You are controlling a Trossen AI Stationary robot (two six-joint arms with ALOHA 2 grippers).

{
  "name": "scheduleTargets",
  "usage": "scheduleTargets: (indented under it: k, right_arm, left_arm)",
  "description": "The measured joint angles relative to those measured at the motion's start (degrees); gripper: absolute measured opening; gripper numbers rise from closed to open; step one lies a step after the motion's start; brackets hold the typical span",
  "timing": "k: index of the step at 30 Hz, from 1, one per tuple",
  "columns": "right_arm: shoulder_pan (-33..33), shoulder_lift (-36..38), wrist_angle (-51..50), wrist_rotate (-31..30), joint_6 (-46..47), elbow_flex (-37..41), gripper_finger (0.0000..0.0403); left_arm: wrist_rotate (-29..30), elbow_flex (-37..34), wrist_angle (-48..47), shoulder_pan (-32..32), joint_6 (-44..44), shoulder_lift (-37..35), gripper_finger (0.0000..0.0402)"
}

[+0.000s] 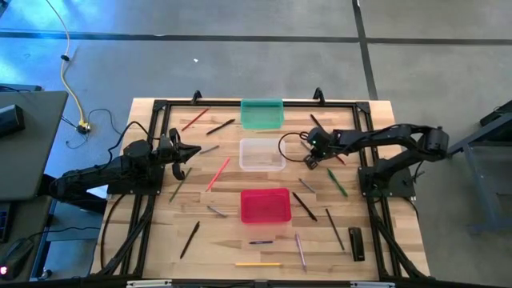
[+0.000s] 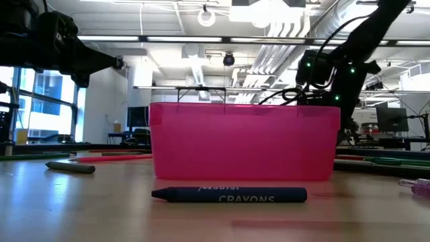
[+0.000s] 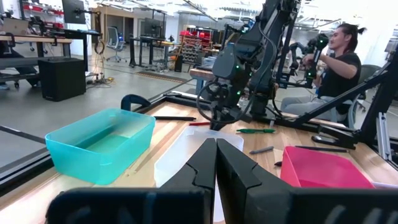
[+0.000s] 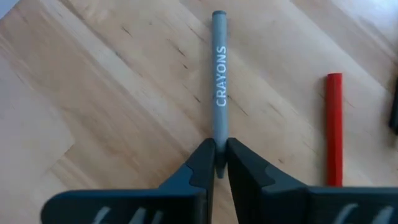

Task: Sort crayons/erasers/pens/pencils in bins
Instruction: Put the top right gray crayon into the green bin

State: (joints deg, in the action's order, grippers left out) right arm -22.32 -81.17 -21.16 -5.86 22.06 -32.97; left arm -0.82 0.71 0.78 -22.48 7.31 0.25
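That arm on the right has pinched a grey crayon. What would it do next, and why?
Probably lift it straight up. The right gripper is shut on the grey crayon, which seems to lie flat on the table beside the clear bin; raising it first would free it for carrying to a bin.

Pale grained wood table (image 4: 124, 93), seemingly matt paper-wrapped grey crayon (image 4: 219, 74), glossy translucent plastic red bin (image 2: 243, 141)

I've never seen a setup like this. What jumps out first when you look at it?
Three small bins run in a row down the middle of the wooden table: teal bin, clear bin, red bin, with sticks scattered all around. The right gripper, beside the clear bin, pinches a grey crayon. The left gripper waits shut on the opposite side.
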Motion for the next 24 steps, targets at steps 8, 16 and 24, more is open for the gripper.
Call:
scheduleTargets:
  k: [8, 16, 24]
  right_arm:
    - [0.1, 0.1, -9.7, -4.2, -1.8, -11.9, 0.0024]
    - [-2.3, -0.2, -11.1, -9.9, -11.2, -25.4, 0.0024]
    - [-7.5, -12.4, -10.3, -7.5, -25.9, -40.0, 0.0018]
  left_arm:
    - [0.0, 0.0, 0.0, 0.0, 0.0, 0.0, 0.0001]
    - [0.0, 0.0, 0.0, 0.0, 0.0, 0.0, 0.0001]
    - [0.0, 0.0, 0.0, 0.0, 0.0, 0.0, 0.0000]
